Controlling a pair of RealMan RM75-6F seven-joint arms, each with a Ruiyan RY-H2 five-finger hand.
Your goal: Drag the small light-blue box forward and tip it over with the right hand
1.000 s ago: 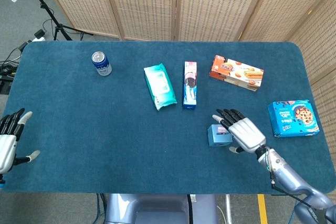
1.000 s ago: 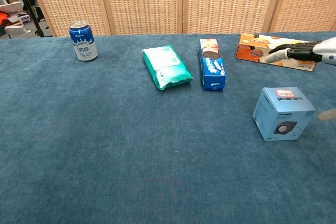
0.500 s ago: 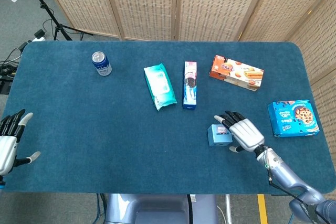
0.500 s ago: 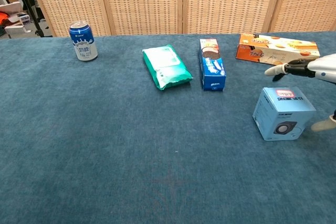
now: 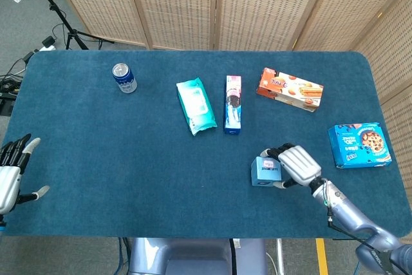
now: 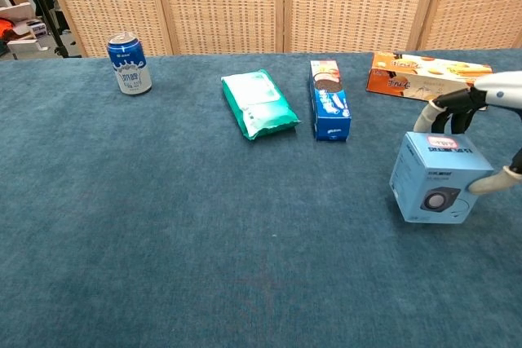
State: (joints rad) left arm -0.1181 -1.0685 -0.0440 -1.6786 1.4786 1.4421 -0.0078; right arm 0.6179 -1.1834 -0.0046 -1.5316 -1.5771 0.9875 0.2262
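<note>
each robot hand (image 5: 297, 164) has a silver-white back, black fingers with pale tips, and a silvery-blue forearm.

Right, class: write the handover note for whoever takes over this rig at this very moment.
Right hand: fingers curled over the far side of the small light-blue box, thumb at its right side.
Left hand: open, idle at the table's left edge.
Box: near the right front of the table, upright, slightly tilted.
Done: hand is on the box.
Left: finish dragging it forward, then tip it over.
</note>
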